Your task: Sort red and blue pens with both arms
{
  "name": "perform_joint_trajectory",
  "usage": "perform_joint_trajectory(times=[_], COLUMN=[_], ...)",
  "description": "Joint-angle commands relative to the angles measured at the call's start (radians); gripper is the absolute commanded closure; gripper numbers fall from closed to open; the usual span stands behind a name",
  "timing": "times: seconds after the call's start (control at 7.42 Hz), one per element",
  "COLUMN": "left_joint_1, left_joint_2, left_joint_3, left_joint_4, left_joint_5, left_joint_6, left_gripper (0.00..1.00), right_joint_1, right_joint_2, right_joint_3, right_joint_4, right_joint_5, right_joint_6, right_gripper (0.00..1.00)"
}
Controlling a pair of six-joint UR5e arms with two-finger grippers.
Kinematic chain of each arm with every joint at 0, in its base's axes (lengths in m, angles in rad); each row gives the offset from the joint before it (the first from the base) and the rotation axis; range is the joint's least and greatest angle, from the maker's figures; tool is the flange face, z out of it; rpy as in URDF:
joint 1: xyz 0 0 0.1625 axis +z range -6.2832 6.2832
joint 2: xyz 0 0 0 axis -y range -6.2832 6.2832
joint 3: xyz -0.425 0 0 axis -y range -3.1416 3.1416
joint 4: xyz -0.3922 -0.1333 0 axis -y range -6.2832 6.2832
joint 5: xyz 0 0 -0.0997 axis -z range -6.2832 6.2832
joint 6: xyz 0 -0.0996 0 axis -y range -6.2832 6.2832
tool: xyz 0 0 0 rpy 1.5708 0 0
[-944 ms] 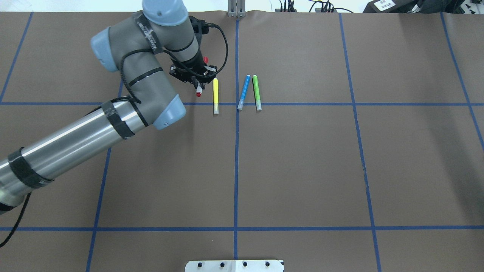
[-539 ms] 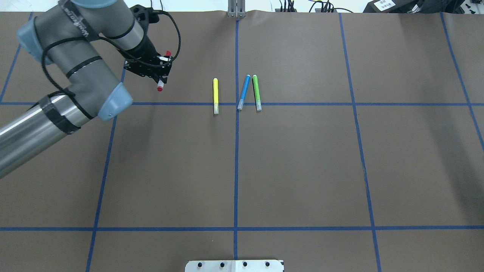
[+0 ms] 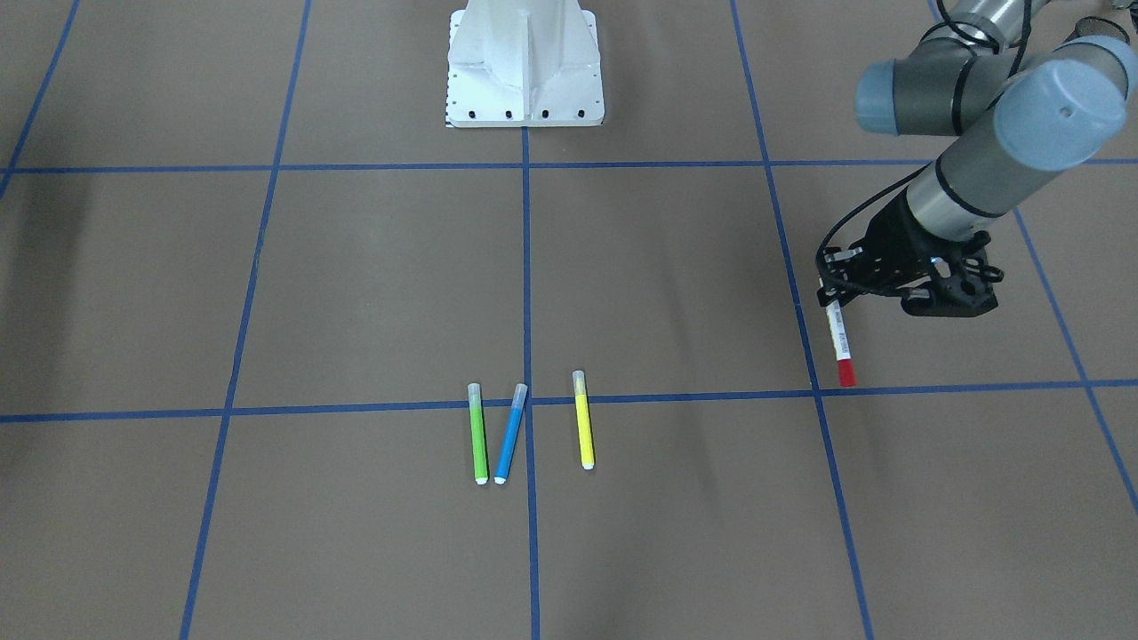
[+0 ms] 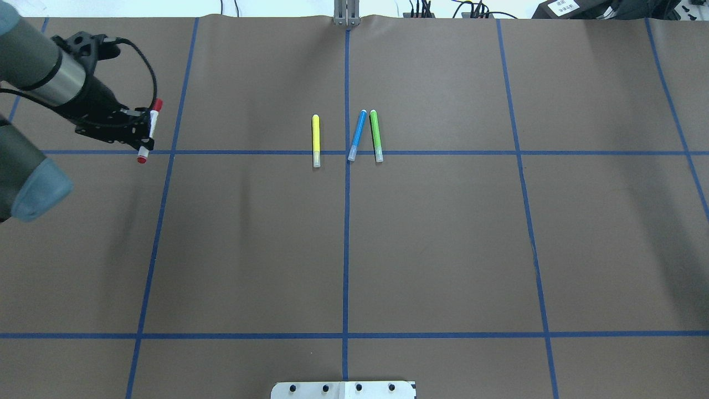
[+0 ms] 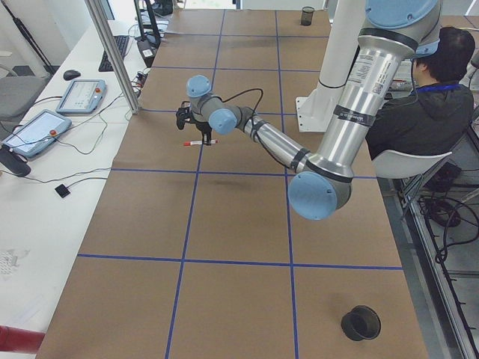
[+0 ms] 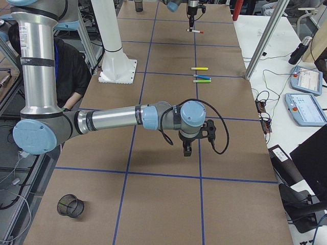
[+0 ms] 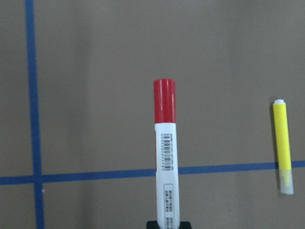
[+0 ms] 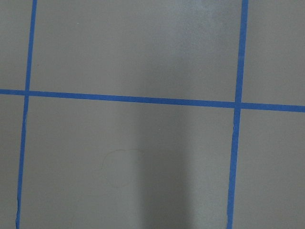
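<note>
My left gripper (image 4: 145, 128) is shut on the red pen (image 4: 149, 126), a white barrel with a red cap. It holds the pen above the table's far left, near a blue tape crossing. The left wrist view shows the red pen (image 7: 165, 157) pointing away over the tape line. The blue pen (image 4: 357, 134) lies at the table's middle between a yellow marker (image 4: 316, 141) and a green marker (image 4: 376, 136). My right gripper (image 6: 187, 148) shows only in the exterior right view, low over bare table, and I cannot tell whether it is open or shut.
The white pedestal (image 3: 524, 62) stands at the robot's side of the table. A black mesh cup (image 6: 70, 205) sits near the right end and a black cup (image 5: 361, 321) near the left end. A seated person (image 5: 430, 90) is behind the robot.
My left arm has swung left with the red pen, from just beside the yellow marker to the far left tape line. The three markers on the table have not moved.
</note>
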Motion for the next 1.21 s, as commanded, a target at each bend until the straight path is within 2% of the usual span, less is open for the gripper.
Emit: perform_joint_trajectory(times=[0.0, 0.27, 0.54, 0.67, 0.81, 1.08], left_joint_1=[-0.053, -0.171, -0.282, -0.29, -0.291, -0.413], left_joint_2=[0.237, 0.418, 0.523, 0.531, 0.538, 0.606], left_joint_3=[-0.135, -0.143, -0.128, -0.108, -0.106, -0.094], left_joint_4=[-0.001, -0.001, 0.0, 0.018, 0.096, 0.15], left_joint_5=[-0.008, -0.049, -0.077, -0.1, -0.105, -0.119], left_joint_6=[0.069, 0.209, 0.304, 0.341, 0.361, 0.492], left_gripper=[1.0, 1.0, 1.0, 1.0, 1.0, 1.0], right_joint_1=[0.0, 0.0, 0.0, 0.0, 0.0, 0.0], right_joint_2=[-0.003, -0.008, -0.015, -0.015, -0.018, -0.023], right_joint_3=[0.001, 0.006, 0.021, 0.021, 0.029, 0.031], right_joint_4=[0.0, 0.0, 0.0, 0.0, -0.001, 0.0], right_joint_5=[0.002, 0.002, 0.002, 0.002, 0.002, 0.002], right_joint_6=[0.002, 0.002, 0.003, 0.003, 0.003, 0.003], right_gripper=[0.0, 0.0, 0.0, 0.0, 0.0, 0.0])
